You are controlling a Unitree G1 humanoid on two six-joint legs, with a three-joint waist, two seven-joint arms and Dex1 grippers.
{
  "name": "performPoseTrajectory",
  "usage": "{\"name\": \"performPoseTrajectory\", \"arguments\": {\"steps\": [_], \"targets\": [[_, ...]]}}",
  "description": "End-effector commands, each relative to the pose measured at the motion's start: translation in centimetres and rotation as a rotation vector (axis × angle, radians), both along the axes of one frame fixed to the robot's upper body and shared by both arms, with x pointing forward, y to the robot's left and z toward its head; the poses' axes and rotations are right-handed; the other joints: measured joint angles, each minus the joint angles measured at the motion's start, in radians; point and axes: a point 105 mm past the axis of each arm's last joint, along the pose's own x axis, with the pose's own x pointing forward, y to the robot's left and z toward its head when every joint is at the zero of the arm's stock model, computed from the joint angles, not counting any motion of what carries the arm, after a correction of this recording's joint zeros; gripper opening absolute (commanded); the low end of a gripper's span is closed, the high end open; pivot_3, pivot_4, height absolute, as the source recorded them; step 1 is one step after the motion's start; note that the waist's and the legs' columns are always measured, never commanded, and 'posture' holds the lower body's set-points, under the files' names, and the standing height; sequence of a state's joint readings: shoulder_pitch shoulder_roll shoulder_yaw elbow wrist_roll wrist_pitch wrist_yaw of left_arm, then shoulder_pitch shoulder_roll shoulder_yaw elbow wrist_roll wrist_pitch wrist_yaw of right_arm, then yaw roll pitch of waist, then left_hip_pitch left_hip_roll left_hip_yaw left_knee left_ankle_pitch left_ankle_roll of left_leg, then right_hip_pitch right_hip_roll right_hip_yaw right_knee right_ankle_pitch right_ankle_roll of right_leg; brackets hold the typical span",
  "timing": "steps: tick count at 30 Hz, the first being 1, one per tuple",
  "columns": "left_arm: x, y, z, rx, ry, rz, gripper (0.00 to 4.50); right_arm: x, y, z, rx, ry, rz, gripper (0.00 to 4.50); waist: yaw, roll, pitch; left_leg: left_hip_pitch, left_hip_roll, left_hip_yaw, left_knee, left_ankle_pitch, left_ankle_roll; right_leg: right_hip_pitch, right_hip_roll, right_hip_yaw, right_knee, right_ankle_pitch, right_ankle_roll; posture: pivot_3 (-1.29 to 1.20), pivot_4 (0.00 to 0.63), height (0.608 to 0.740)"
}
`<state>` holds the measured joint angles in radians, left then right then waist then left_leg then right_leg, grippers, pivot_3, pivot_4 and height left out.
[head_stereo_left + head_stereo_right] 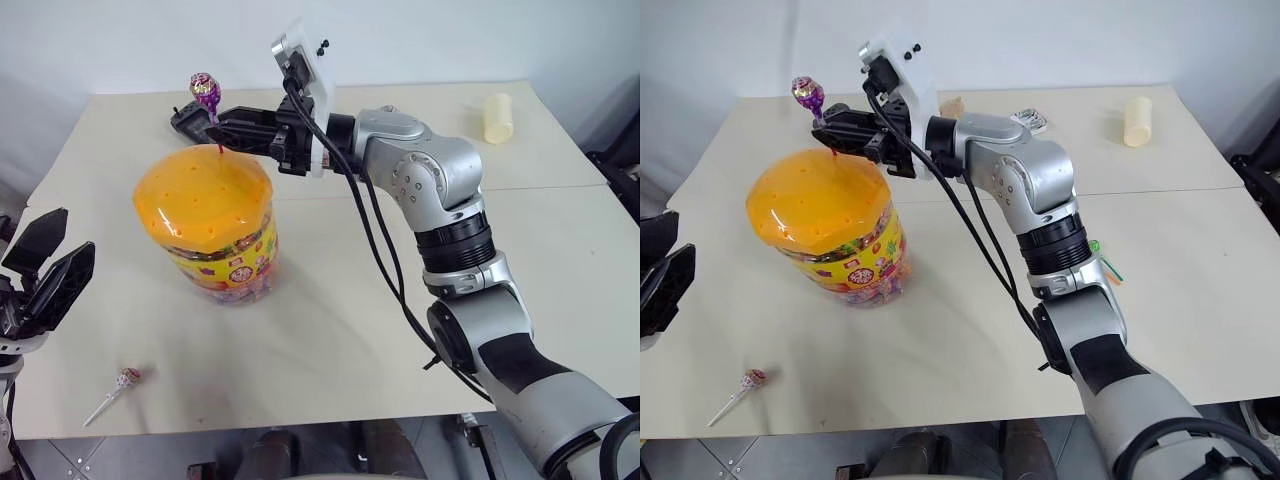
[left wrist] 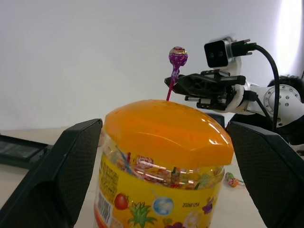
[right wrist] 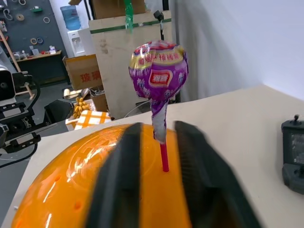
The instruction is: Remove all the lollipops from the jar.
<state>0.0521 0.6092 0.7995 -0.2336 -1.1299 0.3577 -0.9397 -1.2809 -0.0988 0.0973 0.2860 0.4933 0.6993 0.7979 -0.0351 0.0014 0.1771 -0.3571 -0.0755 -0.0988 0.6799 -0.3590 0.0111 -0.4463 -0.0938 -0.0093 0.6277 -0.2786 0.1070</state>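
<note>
Black fingers (image 3: 126, 185) of right gripper (image 1: 222, 133) are closing on purple lollipop's (image 1: 205, 92) magenta stick above jar (image 1: 210, 222) lid to lift it straight up. Left gripper (image 1: 40, 272) spread wide.

Right arm (image 1: 440, 200) reaches across above jar (image 1: 215, 235), blocking its far side. Near side of table (image 1: 330, 340) open, 1 lollipop (image 1: 125, 380) near front edge.

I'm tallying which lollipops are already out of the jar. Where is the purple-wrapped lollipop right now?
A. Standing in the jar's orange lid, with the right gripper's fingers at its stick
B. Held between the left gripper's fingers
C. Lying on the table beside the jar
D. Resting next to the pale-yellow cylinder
A: the purple lollipop stands in the jar's orange lid, with the right gripper around its magenta stick.
</note>
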Motion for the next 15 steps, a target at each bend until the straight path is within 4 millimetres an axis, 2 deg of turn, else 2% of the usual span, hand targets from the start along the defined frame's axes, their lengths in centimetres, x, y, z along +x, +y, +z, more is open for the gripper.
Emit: {"name": "performPoseTrajectory", "arguments": {"steps": [1, 5, 7, 10, 12, 14, 15], "targets": [[-0.1, -1.3, 1.6, 0.060, -0.063, -0.049, 4.50, -1.0, -0.9, 3.3, 0.145, -0.102, 0.047, 0.07, 0.000, 0.000, 0.000, 0.000, 0.000, 0.000, 0.000, 0.000, 0.000, 0.000, 0.000, 0.000, 0.000, 0.000, 0.000, 0.00, 0.150, 0.740], [0.1, -2.6, 1.9, 0.102, -0.071, -0.114, 4.50, -0.5, -3.9, 6.0, 0.302, -0.162, 0.029, 0.07, 0.001, 0.000, 0.000, 0.000, 0.000, 0.000, 0.000, 0.000, 0.000, 0.000, 0.000, 0.000, 0.000, 0.000, 0.000, 0.00, 0.150, 0.740], [0.0, -3.7, 1.8, 0.159, -0.058, -0.178, 4.50, -0.2, -6.8, 7.0, 0.332, -0.183, 0.006, 0.07, 0.004, 0.000, 0.000, 0.000, 0.000, 0.000, 0.000, 0.000, 0.000, 0.001, 0.000, 0.000, 0.000, 0.000, 0.000, 0.00, 0.150, 0.740], [-0.3, -5.0, 1.3, 0.230, -0.029, -0.260, 4.50, 0.3, -10.2, 7.2, 0.300, -0.213, -0.066, 0.07, 0.007, 0.000, 0.000, 0.000, -0.001, -0.001, 0.000, 0.000, 0.000, 0.001, -0.001, 0.000, -0.001, 0.000, 0.000, 0.00, 0.150, 0.740], [-0.5, -6.0, 0.7, 0.295, 0.003, -0.327, 4.50, 1.2, -13.5, 5.7, 0.157, -0.227, -0.175, 0.07, 0.007, 0.000, 0.000, -0.001, -0.001, 0.000, 0.000, 0.000, 0.001, 0.001, -0.001, 0.000, -0.001, 0.000, 0.000, 0.00, 0.150, 0.740], [-0.8, -6.8, -0.5, 0.388, 0.055, -0.400, 4.50, 2.8, -19.4, 2.2, -0.117, -0.190, -0.408, 0.07, 0.011, 0.000, 0.000, -0.001, 0.000, 0.000, -0.001, 0.000, 0.001, 0.001, -0.001, 0.000, -0.002, 0.000, 0.000, 0.00, 0.150, 0.740], [-0.9, -6.8, -0.8, 0.408, 0.070, -0.416, 4.50, 3.2, -21.7, 1.0, -0.211, -0.167, -0.495, 0.07, 0.018, 0.000, 0.000, -0.001, 0.000, -0.001, -0.001, -0.001, 0.001, 0.001, -0.001, 0.000, -0.002, 0.000, 0.000, 0.00, 0.150, 0.740]]}}
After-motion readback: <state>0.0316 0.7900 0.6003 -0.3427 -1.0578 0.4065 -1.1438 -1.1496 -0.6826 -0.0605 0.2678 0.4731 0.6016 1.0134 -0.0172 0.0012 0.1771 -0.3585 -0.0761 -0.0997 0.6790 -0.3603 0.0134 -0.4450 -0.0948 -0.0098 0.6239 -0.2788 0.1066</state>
